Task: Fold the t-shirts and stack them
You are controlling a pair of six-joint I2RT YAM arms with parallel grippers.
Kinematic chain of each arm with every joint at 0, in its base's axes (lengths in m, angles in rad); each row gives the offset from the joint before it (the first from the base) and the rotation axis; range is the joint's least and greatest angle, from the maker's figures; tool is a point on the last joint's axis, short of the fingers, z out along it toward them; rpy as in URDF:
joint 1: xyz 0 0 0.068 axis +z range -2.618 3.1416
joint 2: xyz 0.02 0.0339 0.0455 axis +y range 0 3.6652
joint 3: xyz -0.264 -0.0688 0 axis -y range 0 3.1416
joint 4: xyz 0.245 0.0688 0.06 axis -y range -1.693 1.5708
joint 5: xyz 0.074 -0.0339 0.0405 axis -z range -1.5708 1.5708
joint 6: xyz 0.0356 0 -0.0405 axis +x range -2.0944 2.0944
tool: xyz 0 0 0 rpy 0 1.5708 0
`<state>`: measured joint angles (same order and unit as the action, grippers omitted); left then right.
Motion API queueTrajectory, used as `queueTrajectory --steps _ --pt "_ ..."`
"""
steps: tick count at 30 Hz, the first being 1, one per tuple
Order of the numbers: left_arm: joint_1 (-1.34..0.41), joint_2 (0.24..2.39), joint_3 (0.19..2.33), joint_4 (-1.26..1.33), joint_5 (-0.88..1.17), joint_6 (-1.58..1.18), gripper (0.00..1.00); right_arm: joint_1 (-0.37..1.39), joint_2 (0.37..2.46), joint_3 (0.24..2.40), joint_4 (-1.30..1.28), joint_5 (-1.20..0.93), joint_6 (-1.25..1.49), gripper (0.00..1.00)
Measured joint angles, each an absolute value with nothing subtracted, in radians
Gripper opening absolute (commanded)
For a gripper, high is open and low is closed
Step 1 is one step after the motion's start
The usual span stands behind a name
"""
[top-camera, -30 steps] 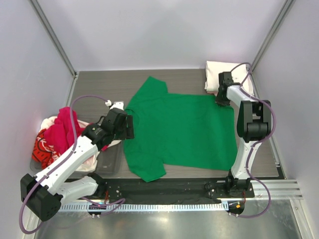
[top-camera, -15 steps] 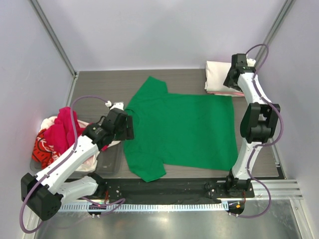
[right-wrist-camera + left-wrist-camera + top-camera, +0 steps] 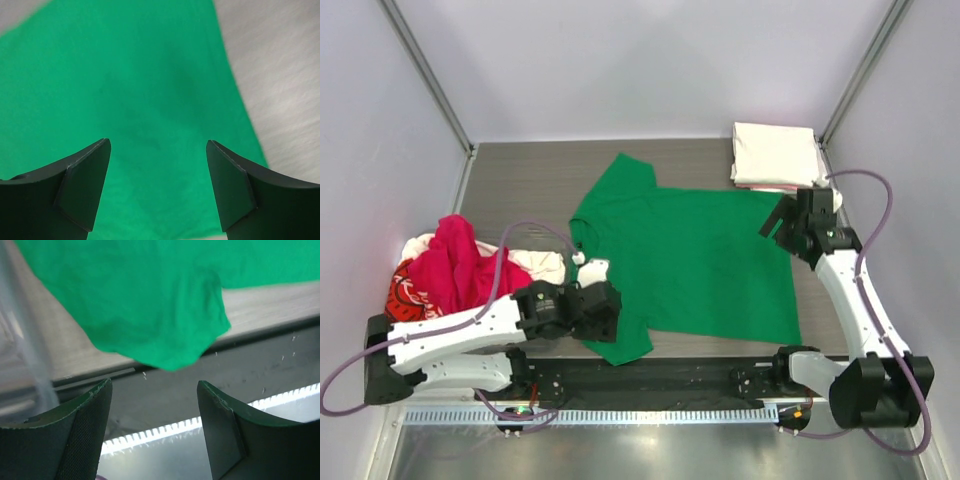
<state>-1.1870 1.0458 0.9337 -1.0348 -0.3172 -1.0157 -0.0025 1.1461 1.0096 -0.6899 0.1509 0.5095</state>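
Now, left fingers (image 3: 82, 432): spread, empty, just short of the sleeve (image 3: 165, 335) of the green shirt (image 3: 690, 260).
Right fingers (image 3: 82, 180): spread, empty, above the hem (image 3: 235, 125).
Risk: a shallow pinch could slip off and bunch the fold.

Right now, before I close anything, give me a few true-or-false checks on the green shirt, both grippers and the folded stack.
The green t-shirt lies spread flat on the table. True.
The left gripper is shut on the sleeve. False: it is open, and the sleeve lies just ahead of its fingers, ungripped.
The right gripper is open over the green t-shirt. True.
The folded stack sits at the near left corner. False: it is at the far right corner.
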Motion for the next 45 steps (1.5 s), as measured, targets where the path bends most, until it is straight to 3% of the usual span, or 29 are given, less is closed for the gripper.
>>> queueTrajectory --steps 7,17,20,23,27,30,33,39,45 --pt "-1.374 1.123 0.764 -0.948 -0.313 -1.233 0.7 -0.002 1.007 0.78 -0.709 0.053 0.558 0.84" --pt "-1.387 1.23 0.675 -0.757 -0.366 -1.355 0.7 -0.002 0.864 0.759 -0.753 0.06 0.621 0.87" --pt "-1.387 1.312 0.675 -0.71 -0.367 -1.362 0.65 -0.002 0.871 0.759 -0.767 0.055 0.632 0.87" --pt "-1.389 1.405 0.683 -0.69 -0.347 -1.374 0.51 -0.002 0.873 0.759 -0.782 0.048 0.639 0.87" --pt "-1.392 1.453 0.708 -0.687 -0.34 -1.398 0.24 -0.002 0.87 0.757 -0.793 0.037 0.651 0.87" --pt "-1.392 1.467 0.732 -0.696 -0.343 -1.38 0.1 0.008 0.871 0.741 -0.786 0.009 0.658 0.87" --pt "-1.394 1.472 0.786 -0.742 -0.373 -1.349 0.02 0.028 0.893 0.707 -0.772 -0.027 0.663 0.87" --pt "-1.37 1.47 0.962 -0.812 -0.473 -1.274 0.0 0.049 1.049 0.648 -0.7 -0.057 0.69 0.89" --pt "-1.289 1.443 0.997 -0.834 -0.502 -1.198 0.0 0.05 1.28 0.649 -0.592 -0.051 0.71 0.9"
